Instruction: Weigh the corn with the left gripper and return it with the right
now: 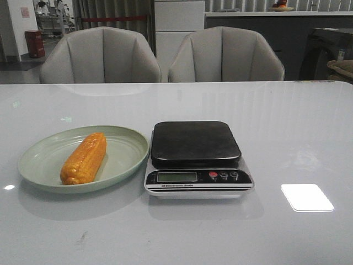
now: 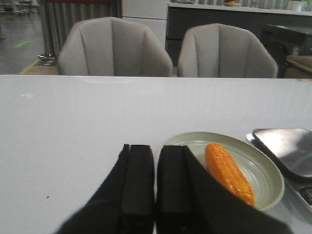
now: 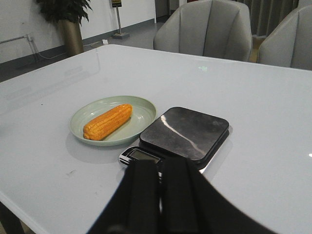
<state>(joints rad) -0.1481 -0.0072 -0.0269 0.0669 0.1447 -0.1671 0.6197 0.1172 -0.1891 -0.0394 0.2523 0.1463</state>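
The orange-yellow corn [image 1: 84, 158] lies lengthwise in a pale green plate [image 1: 128, 144] on the white table, just left of a kitchen scale [image 1: 196, 143] whose dark platform is bare. Neither arm shows in the front view. In the left wrist view my left gripper [image 2: 155, 148] is shut with nothing held, hovering well back from the plate, the corn [image 2: 228, 171] off to one side. In the right wrist view my right gripper [image 3: 160, 165] is shut and empty, well back from the scale [image 3: 185, 130], the corn [image 3: 107, 122] and the plate [image 3: 145, 109].
The scale's display and three buttons [image 1: 223, 175] face the table's front edge. Two grey chairs [image 1: 102, 55] stand behind the far edge. A bright light reflection [image 1: 306, 197] lies on the table to the right of the scale.
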